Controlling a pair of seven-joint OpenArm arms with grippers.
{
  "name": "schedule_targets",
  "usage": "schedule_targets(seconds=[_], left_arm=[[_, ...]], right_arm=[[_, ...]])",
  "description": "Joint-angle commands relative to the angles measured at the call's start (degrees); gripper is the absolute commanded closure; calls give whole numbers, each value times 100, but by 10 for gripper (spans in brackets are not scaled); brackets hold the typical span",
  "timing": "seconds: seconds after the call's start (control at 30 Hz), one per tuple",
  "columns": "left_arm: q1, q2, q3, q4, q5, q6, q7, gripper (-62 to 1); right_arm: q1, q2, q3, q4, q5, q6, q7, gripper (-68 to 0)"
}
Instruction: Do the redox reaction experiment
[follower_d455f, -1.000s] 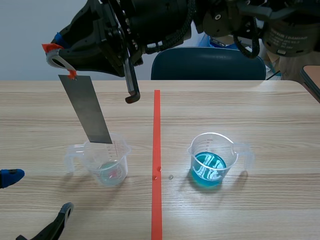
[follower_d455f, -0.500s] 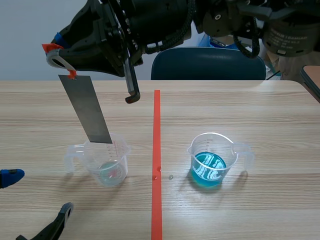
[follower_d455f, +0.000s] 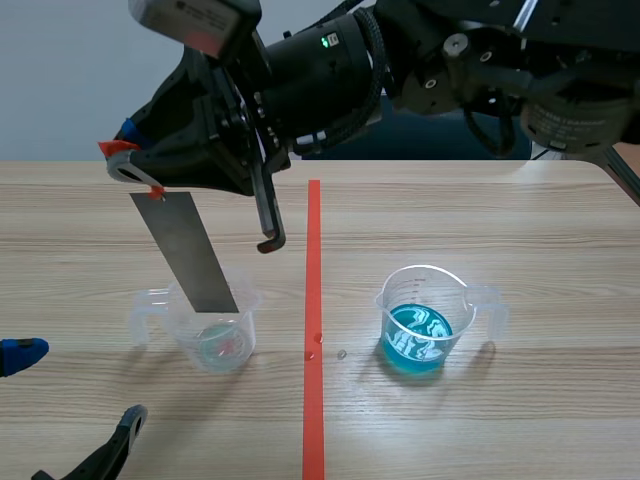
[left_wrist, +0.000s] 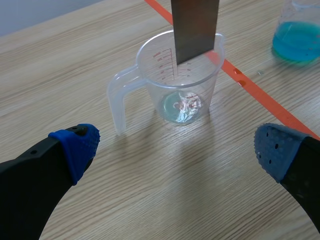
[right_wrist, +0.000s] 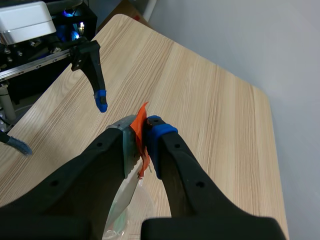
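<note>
My right arm has come down since the earlier frame, and the metal strip (follower_d455f: 188, 250) has dropped with it. Its lower end, previously about level with the rim, now sits inside the clear cup (follower_d455f: 212, 330). My right gripper (right_wrist: 141, 131) is clamped on the strip's top end, at the orange tab (follower_d455f: 116, 148), so the strip hangs slightly tilted with its lower length free for dipping. The cup holds only a shallow pool of liquid, and I judge that the strip's end has not reached it yet. My left gripper (left_wrist: 176, 147) is spread wide and holds nothing. It sits low over the table (left_wrist: 150, 200), just short of the cup and out of the strip's path. The cup of blue liquid (follower_d455f: 420, 330) stands apart, across the red tape line (follower_d455f: 313, 300).
</note>
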Motion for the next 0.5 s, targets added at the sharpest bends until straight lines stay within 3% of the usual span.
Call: schedule_targets(seconds=[0.0, 0.2, 0.47], left_arm=[[-17, 0, -7, 105, -15, 13, -83, -623], [-17, 0, -7, 105, -15, 15, -85, -623], [-17, 0, -7, 105, -15, 13, -85, -623]], right_arm=[[44, -118, 50, 28, -15, -22, 76, -8], [-236, -367, 50, -275, -476, -94, 70, -8], [-459, -675, 50, -828, -1272, -382, 367, -8]])
